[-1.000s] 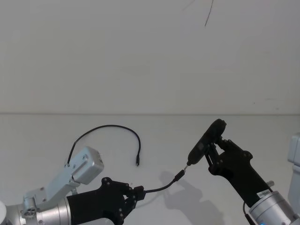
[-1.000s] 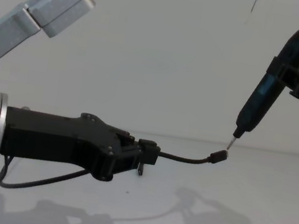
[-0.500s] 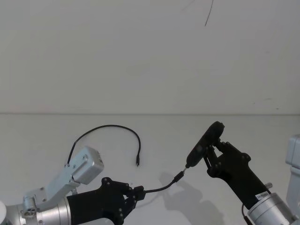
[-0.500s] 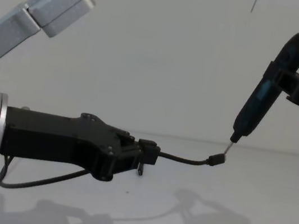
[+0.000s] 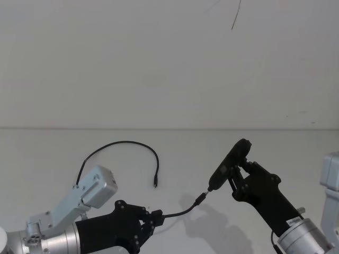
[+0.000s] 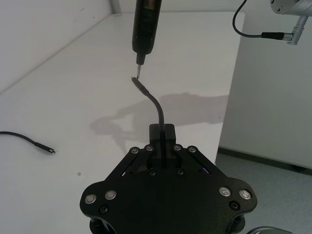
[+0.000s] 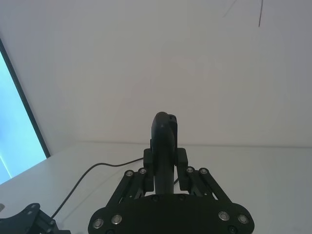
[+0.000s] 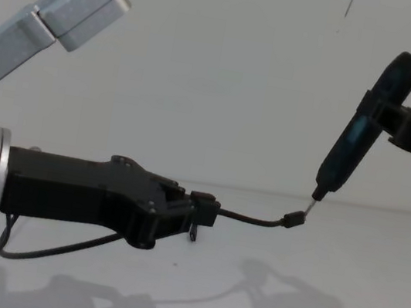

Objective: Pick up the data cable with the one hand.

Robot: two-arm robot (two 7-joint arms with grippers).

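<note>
Low on the left of the head view: left gripper [image 5: 153,218], fingers clamped on the black data cable; behind it, the rest of the cable [image 5: 124,142] arched loose on the white table [image 5: 47,148]; at right, right gripper [image 5: 238,172] closed around a pen-like tool [image 5: 230,163], tip at the cable's raised end. From the left wrist: same clamped cable curving up to the tool's tip, its other end off to one side. From the right wrist: fingers shut on the tool, rest of the data cable [image 7: 87,170] flat on the table beyond. From the chest: cable end held level above the table, tool slanting down to it.
</note>
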